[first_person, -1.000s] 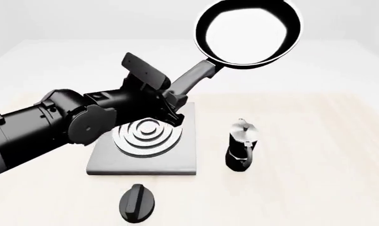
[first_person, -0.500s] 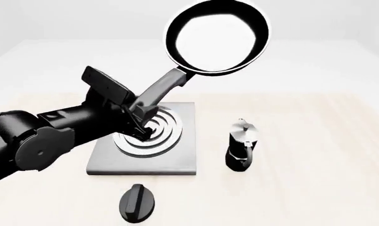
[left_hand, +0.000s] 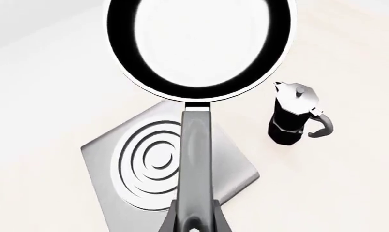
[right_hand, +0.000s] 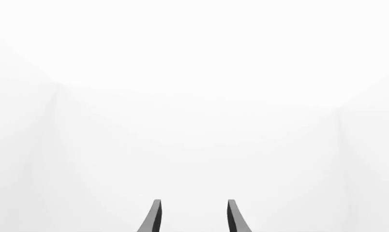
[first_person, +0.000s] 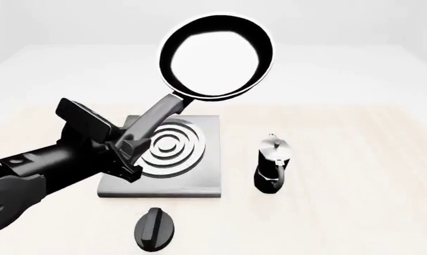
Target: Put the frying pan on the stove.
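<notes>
The frying pan point(first_person: 217, 57), black with a pale glossy inside, hangs in the air above and behind the stove point(first_person: 164, 156), a flat grey plate with raised silver rings. My left gripper point(first_person: 128, 150) is shut on the end of the pan's long black handle point(first_person: 153, 119). In the left wrist view the pan point(left_hand: 199, 46) fills the far end, its handle point(left_hand: 196, 164) runs over the stove point(left_hand: 162, 164), and the gripper point(left_hand: 194, 226) shows at the edge. My right gripper point(right_hand: 193, 217) is open and empty, facing blank white; it is out of the front view.
A small black-and-silver moka pot point(first_person: 272, 163) stands right of the stove, also seen in the left wrist view point(left_hand: 296, 115). A black oval knob point(first_person: 155, 228) lies in front of the stove near the table's front edge.
My left arm has drawn back to the left and lowered, carrying the pan left and down, from above the moka pot's side to over the stove's far edge.
</notes>
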`<action>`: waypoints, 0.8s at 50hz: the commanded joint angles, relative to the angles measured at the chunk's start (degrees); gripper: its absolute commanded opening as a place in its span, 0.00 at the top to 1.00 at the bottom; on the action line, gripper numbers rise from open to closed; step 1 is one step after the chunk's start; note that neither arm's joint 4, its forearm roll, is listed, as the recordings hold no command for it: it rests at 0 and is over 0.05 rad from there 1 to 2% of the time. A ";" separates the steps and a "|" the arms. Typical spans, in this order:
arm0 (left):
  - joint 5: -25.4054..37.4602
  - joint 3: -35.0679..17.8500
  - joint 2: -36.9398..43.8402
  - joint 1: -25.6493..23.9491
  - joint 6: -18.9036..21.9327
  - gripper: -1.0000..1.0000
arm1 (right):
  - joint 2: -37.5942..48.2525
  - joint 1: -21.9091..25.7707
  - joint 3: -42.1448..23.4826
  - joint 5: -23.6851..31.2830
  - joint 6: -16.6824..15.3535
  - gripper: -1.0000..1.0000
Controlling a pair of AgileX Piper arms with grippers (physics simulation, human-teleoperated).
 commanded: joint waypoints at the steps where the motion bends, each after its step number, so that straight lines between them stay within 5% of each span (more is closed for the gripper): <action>1: 0.64 3.34 -5.03 1.64 0.36 1.00 | 0.00 0.09 0.91 -0.35 -0.71 0.00; 40: 4.24 12.44 -13.98 6.30 -0.08 1.00 | 0.00 1.80 4.72 -1.74 -3.78 0.00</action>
